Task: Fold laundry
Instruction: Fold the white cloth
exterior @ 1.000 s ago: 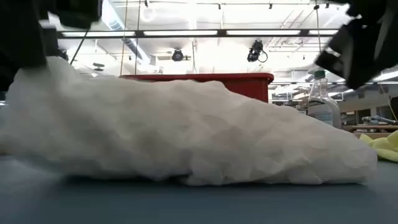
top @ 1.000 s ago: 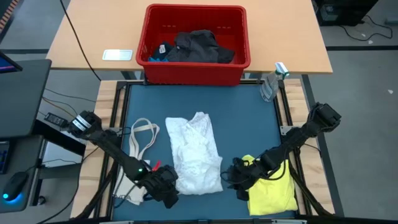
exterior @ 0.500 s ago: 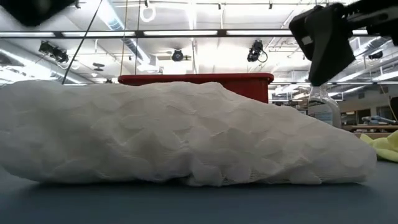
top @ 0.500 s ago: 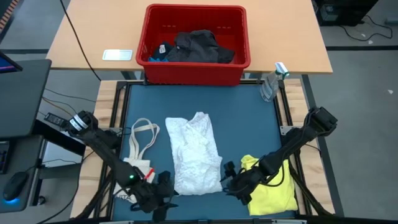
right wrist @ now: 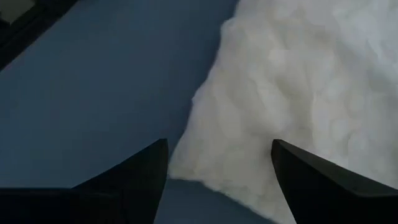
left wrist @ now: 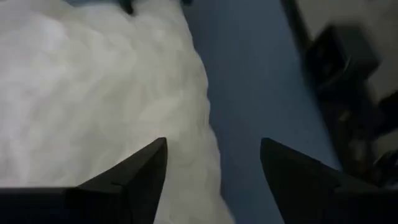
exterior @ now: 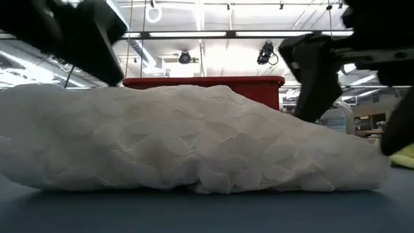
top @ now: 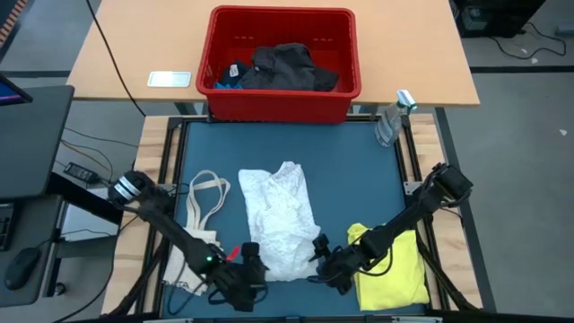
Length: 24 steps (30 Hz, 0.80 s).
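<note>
A crumpled white textured cloth garment [top: 280, 221] lies in an elongated heap on the middle of the dark blue table mat [top: 359, 170], its long axis running from the mat's centre toward the near edge. In the low view the same garment [exterior: 187, 139] fills most of the width, resting flat on the mat.

The left gripper [top: 248, 266] sits at the garment's near-left corner with its fingers spread wide; in the left wrist view the fingers [left wrist: 134, 171] straddle the white cloth edge without closing on it. The right gripper [top: 321, 257] sits at the near-right corner, also spread wide; in the right wrist view its fingers [right wrist: 140, 171] bracket the cloth's corner with nothing held.

A bright yellow cloth garment [top: 395, 274] lies folded just beside the white one on the mat's near-right side, partly under the right arm. A cream tote bag with long handles [top: 199, 220] lies on the mat's left side, under the left arm.

Beyond the mat, a red plastic bin [top: 282, 63] stands on a wooden table [top: 126, 54] and contains dark grey cloth [top: 287, 67]. A clear plastic bottle [top: 390, 121] stands at the mat's far-right corner.
</note>
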{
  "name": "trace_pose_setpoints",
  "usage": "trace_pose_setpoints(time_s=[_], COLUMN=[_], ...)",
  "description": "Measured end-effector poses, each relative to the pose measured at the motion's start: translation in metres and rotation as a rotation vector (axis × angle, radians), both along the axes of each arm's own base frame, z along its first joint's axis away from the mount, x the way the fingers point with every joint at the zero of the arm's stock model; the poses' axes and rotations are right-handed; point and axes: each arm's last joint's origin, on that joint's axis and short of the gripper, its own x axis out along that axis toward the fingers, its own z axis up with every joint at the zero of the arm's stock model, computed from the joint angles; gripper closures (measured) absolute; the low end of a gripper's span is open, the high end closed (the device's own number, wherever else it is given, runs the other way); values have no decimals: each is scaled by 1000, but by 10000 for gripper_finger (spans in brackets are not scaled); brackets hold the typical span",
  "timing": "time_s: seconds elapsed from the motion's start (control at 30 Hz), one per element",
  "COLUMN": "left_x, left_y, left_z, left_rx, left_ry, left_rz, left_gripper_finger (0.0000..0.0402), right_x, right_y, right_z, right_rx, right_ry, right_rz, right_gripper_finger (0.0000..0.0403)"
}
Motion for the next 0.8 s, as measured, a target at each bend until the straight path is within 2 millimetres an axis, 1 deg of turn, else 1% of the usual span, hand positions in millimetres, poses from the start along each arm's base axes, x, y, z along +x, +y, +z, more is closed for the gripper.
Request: trace_pose_setpoints(time_s=[0.13,0.23,0.3,0.4,0.43,0.5,0.53,0.6,0.63,0.67,0.7,0.73,0.8], left_x=[3,8,10,14,15,15,16,17,18,20,22,22,25], left_y=[-1,1,4,6,7,9,10,10,10,10,12,15,21], left_z=[-23,-39,-52,-62,-65,-65,-62,-51,-45,-35,-22,-5,33], left_rx=[47,56,69,68,66,59,52,34,19,-6,-38,-74,-170], left_ry=[69,106,140,160,167,171,171,179,196,217,234,240,213], left_rz=[-21,9,49,95,109,127,132,132,120,105,81,62,30], left_gripper_finger=[130,130,134,163,182,227,254,310,339,364,380,385,381], right_x=[7,8,8,11,12,13,14,16,16,17,19,21,25], right_y=[-5,-8,-9,-10,-10,-12,-14,-20,-24,-28,-32,-39,-54], right_z=[-5,-10,-16,-25,-29,-30,-31,-22,-18,-11,-1,11,40], right_rx=[36,48,37,74,104,169,211,314,369,439,522,616,785], right_ry=[6,22,50,91,110,141,161,197,232,266,290,311,328], right_rz=[-58,-88,-100,-121,-135,-210,-255,-318,-316,-304,-299,-318,-360], right_gripper_finger=[112,116,126,165,186,242,276,353,374,380,378,375,373])
